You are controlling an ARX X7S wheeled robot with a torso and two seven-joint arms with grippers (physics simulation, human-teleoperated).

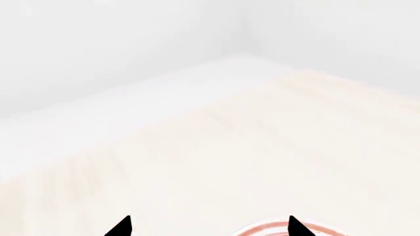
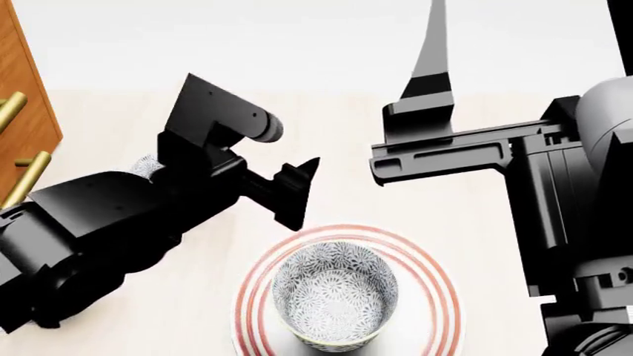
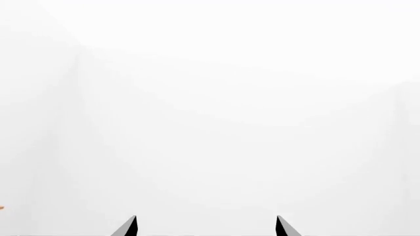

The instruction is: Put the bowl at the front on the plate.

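So the bowl (image 2: 336,294) is sitting upright right in the middle of the plate (image 2: 442,293), and the red rings show all the way around it, at least as far as my head view goes, since the near rim of the plate gets cut off there. The plate lies on the pale wooden tabletop (image 2: 99,111) toward its near edge, roughly centred between my two arms. My left hand (image 2: 296,194) hangs above the tabletop just off the plate's far-left rim, not touching the bowl or the plate, holding nothing. In my left wrist view its two fingertips (image 1: 121,227) stand well apart, with bare wood between them and a sliver of the red-ringed plate rim (image 1: 262,228) peeking in beside one tip. My right hand (image 3: 204,227) is lifted up and away from the plate, over on the right side, with one long finger (image 2: 433,52) sticking up toward the far edge of the tabletop. Its wrist view shows nothing but washed-out white, with both fingertips spread wide and nothing between them. Off at the left edge of the tabletop there's a wooden cabinet (image 2: 20,96) with brass handles (image 2: 28,178). A bit of another patterned bowl (image 2: 147,165) pokes out from behind my left arm, mostly hidden.
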